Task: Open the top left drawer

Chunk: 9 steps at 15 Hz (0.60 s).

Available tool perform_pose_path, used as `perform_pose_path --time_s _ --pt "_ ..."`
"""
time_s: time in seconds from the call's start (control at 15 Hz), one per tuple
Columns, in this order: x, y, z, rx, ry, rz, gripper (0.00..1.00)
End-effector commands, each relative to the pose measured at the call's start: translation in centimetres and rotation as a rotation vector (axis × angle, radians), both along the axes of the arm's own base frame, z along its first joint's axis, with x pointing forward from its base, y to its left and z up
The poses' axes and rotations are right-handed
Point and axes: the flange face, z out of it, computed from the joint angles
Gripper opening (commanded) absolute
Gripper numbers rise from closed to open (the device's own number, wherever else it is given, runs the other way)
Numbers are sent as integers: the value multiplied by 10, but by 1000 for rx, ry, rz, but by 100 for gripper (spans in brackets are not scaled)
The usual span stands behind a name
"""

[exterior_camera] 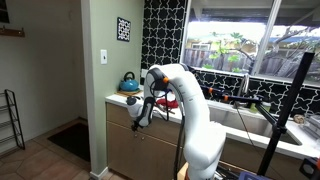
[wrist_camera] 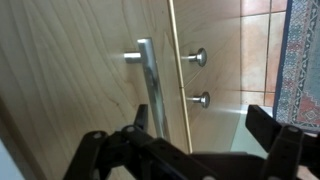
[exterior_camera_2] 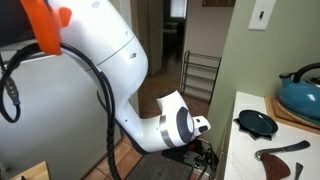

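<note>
The top left drawer (exterior_camera: 150, 126) is the light-brown wood front just under the counter's end. In the wrist view a wood panel (wrist_camera: 90, 80) carries a silver bar handle (wrist_camera: 151, 85). The drawer is still shut. My gripper (wrist_camera: 203, 122) is open and empty, with its black fingers spread just below and right of the handle and close to the wood. In both exterior views the gripper (exterior_camera: 136, 109) (exterior_camera_2: 205, 156) hangs at the cabinet front below the counter edge.
Two round silver knobs (wrist_camera: 197, 57) (wrist_camera: 202, 99) sit on the neighbouring panel. A teal kettle (exterior_camera: 130, 80) (exterior_camera_2: 301, 93) and a black dish (exterior_camera_2: 257, 122) stand on the counter (exterior_camera: 120, 98). A wire rack (exterior_camera_2: 200, 75) stands by the wall. A rug (wrist_camera: 302, 50) lies on the tiled floor.
</note>
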Motion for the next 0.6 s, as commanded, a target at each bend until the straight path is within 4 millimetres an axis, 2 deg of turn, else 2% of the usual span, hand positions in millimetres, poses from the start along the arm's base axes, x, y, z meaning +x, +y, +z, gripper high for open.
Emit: perform_pose_path --time_s 0.0,0.53 --pt "8 -3 -16 -14 -27 5 100" --pt "12 -12 -30 -38 -37 18 100"
